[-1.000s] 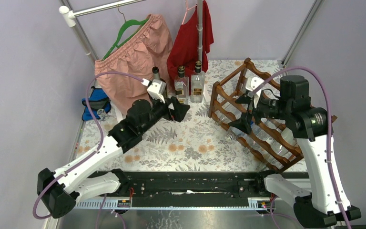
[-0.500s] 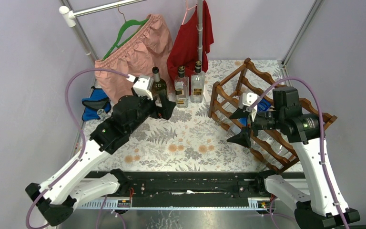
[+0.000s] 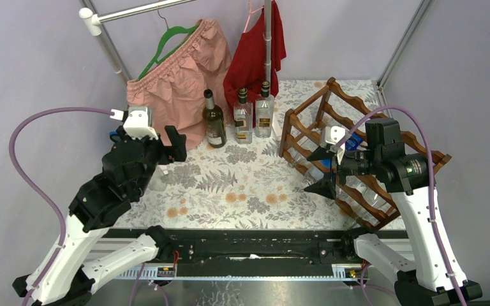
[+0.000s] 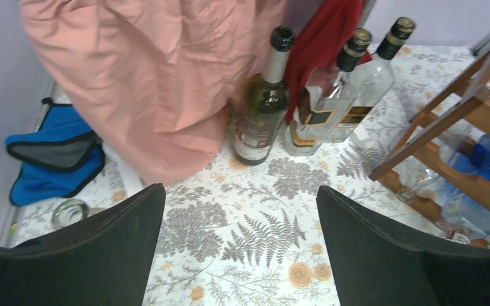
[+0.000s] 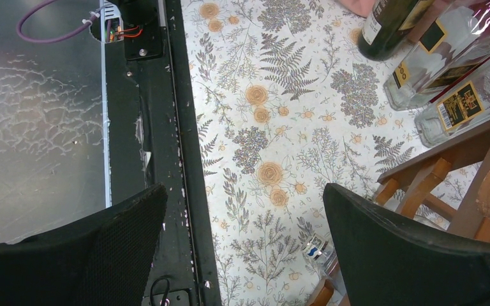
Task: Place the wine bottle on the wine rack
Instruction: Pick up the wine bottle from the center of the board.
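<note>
**Wine bottle upright, off the rack, both grippers empty**

The wine rack stands at the right side of the floral table, set at an angle, its reddish-brown scalloped rails in tiers. Clear bottles lie in its lower tiers, and something blue shows between its upper rails.

Left of the rack, three bottles stand in a row. Nearest the rack are two clear spirit bottles with dark labels and gold-banded caps, close side by side. The wine bottle stands beyond them, farthest from the rack. It is upright, of dark green glass with a black top and a pale label.

A pink garment on a green hanger hangs just behind the wine bottle on the side away from the rack, its hem reaching the table. A red garment hangs behind the clear bottles; in the left wrist view a fold of it falls behind the nearer one. Farther from the rack, past the pink garment, a blue bag lies at the table's edge.

The left gripper hovers well away from the rack, short of the wine bottle, its jaws spread wide and empty. The right gripper hangs against the rack's front, jaws also spread wide, gripping nothing.
</note>
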`<state>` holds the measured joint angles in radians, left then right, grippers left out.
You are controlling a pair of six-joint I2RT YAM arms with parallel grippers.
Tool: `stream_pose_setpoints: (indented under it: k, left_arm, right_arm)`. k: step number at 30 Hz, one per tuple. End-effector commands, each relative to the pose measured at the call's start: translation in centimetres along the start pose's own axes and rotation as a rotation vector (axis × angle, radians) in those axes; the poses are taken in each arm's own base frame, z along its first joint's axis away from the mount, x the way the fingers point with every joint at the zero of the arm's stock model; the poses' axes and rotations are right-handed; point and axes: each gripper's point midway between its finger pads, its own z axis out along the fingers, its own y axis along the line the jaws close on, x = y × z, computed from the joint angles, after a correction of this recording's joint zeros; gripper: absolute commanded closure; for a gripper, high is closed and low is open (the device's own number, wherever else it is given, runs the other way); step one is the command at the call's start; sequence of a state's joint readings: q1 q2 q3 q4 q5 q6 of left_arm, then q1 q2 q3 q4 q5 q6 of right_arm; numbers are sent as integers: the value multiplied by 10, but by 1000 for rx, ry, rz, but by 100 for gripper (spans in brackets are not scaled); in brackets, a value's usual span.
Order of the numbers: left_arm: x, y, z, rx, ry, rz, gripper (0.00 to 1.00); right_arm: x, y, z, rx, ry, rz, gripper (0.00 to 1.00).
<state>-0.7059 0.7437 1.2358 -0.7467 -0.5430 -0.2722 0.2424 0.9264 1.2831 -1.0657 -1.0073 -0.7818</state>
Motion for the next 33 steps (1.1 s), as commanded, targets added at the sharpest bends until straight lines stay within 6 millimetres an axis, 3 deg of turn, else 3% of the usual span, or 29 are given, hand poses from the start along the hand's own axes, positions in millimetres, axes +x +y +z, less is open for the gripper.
stream_pose_setpoints:
  k: [1,3,7,11,16,21,25,28,33]
  left_arm:
    - [8,29,-5,-133,44,83,6]
    - [8,21,1,-107,40,73,6]
    - [8,-28,26,77,33,34,6]
    - [6,-58,60,127,30,43,7]
    - [10,-59,107,111,55,44,8]
    - [13,-53,131,119,87,-3,8]
    - [13,-54,126,139,115,-5,8]
    - [4,-43,104,108,118,-2,9]
    - [-5,24,53,-166,68,14,10]
  right_arm:
    - [-7,-1,-1,5,-13,-15,0]
    - [-4,-7,0,30,-1,0,0]
    - [-5,-10,0,39,1,5,0]
    - [-6,-13,-2,65,6,6,0]
    - [-6,-15,-2,79,3,14,0]
    - [-4,-16,0,76,0,21,0]
    - [-4,-15,2,66,-5,24,0]
    - [-3,-15,3,60,-6,28,0]
    - [-2,-16,4,53,-7,27,0]
